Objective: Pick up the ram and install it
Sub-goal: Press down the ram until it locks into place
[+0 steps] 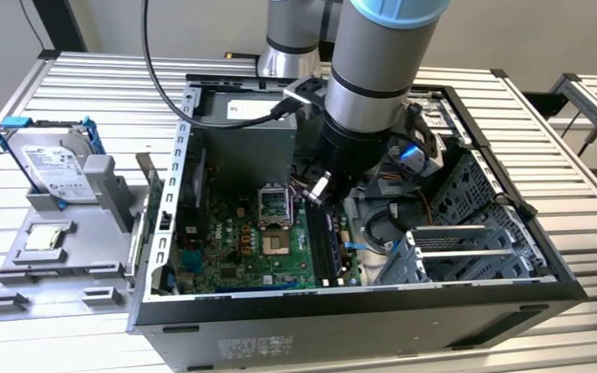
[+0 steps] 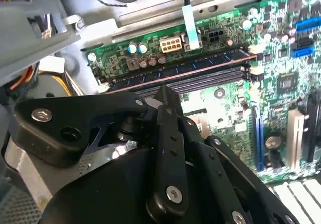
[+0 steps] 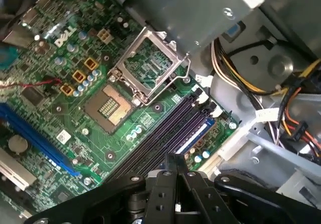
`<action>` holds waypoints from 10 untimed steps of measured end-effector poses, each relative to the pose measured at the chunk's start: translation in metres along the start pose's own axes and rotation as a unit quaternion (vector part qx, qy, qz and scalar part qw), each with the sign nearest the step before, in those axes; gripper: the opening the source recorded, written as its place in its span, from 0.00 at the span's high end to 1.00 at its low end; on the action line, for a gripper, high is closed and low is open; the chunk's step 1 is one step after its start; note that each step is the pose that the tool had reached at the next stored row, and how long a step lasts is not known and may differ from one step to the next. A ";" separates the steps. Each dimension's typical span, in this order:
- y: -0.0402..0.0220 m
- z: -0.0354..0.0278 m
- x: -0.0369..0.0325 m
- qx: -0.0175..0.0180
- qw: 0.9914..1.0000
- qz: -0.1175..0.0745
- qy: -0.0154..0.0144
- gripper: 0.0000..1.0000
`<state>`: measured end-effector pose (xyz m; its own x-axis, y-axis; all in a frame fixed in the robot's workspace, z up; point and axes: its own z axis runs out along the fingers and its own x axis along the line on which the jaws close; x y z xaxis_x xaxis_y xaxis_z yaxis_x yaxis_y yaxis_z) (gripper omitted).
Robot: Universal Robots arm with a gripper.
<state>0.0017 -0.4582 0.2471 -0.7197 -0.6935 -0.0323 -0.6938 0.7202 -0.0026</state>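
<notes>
the arm reaches down into the open computer case (image 1: 382,311), with the gripper (image 1: 319,190) just above the motherboard (image 1: 246,241). in both wrist views the black fingers (image 3: 173,171) meet at one tip with no gap, closed on nothing. the ram (image 2: 185,73) sits edge-up in a memory slot (image 3: 165,131), just beyond the fingertips.
</notes>
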 end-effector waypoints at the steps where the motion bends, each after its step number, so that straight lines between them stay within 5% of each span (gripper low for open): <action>1: 0.0000 0.0000 0.0000 0.000 1.000 -0.007 0.000 1.00; 6: 0.0000 0.0000 0.0000 -0.002 0.999 -0.047 0.000 1.00; 10: 0.0000 0.0000 0.0000 -0.003 0.997 -0.081 0.000 1.00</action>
<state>0.0017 -0.4582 0.2471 -0.5989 -0.8002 -0.0323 -0.8006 0.5992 -0.0026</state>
